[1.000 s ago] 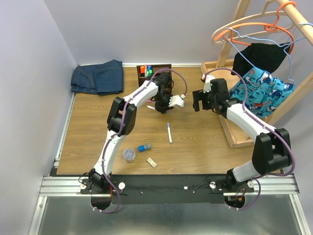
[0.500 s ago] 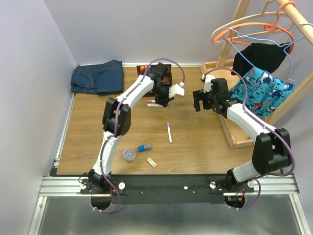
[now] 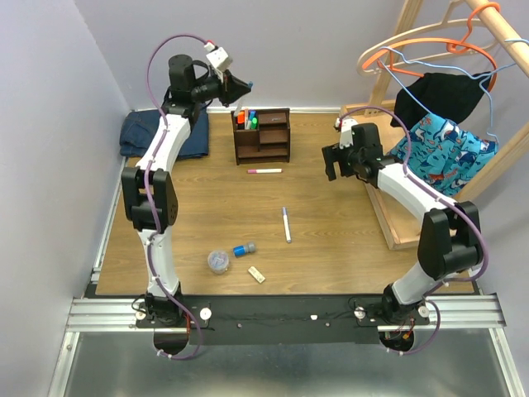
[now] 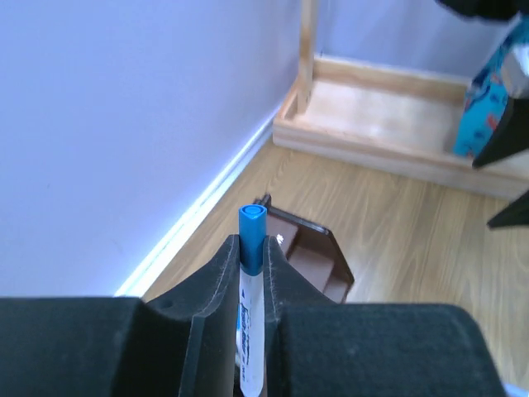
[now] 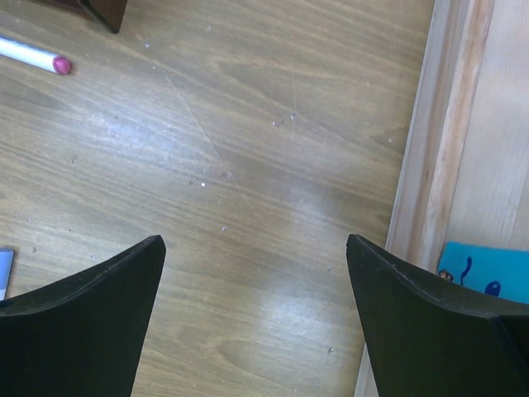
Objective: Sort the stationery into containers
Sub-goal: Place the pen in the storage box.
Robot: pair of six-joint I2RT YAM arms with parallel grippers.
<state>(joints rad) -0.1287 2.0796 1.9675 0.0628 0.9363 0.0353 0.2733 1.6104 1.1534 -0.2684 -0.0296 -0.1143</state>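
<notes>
High above the back of the table, my left gripper [image 3: 237,88] is shut on a slim white marker with a blue cap [image 4: 251,236], which stands upright between the pads. The dark brown organiser [image 3: 263,136] is below it and also shows in the left wrist view [image 4: 321,255]. Its pen section holds orange, blue and green-topped pens [image 3: 246,119]. On the table lie a pink-capped marker [image 3: 264,171], a purple-capped marker [image 3: 286,224], a clear tub [image 3: 218,261], a blue-grey cylinder [image 3: 244,249] and a beige block [image 3: 257,274]. My right gripper [image 3: 334,163] hangs open over bare wood [image 5: 256,248].
Folded jeans [image 3: 164,130] lie at the back left corner. A big light-wood tray [image 3: 397,223], the base of a clothes rack with hangers and a patterned blue garment [image 3: 438,157], runs along the right. Its rim [image 5: 430,165] sits just right of my right gripper.
My left arm has swung up and back from the table in front of the organiser, carrying the blue-capped marker. The pink-capped marker now lies uncovered. The right arm barely moved.
</notes>
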